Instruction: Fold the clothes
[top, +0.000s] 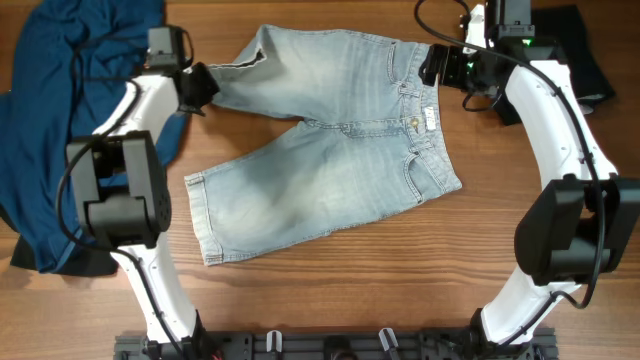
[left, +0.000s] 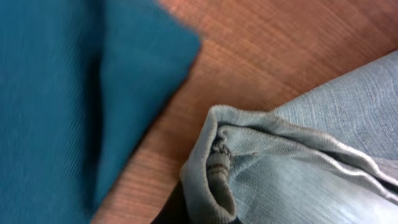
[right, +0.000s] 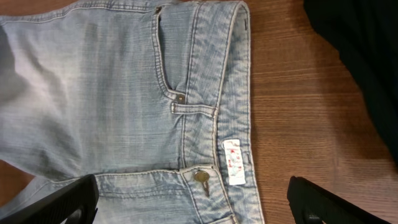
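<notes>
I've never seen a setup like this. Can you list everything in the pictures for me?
denim pants: 1, pale blue, spread flat mid-table, waistband toward the right arm
blue garment: 1, dark teal, heaped at the table's left edge
black garment: 1, black, far right corner
table: 1, brown wood, under everything
left gripper: 1, black, closed on the bunched hem of the far leg
right gripper: 1, black, fingers wide apart over the waistband

even bright light, soft shadows; left wrist view blurred, others sharp.
</notes>
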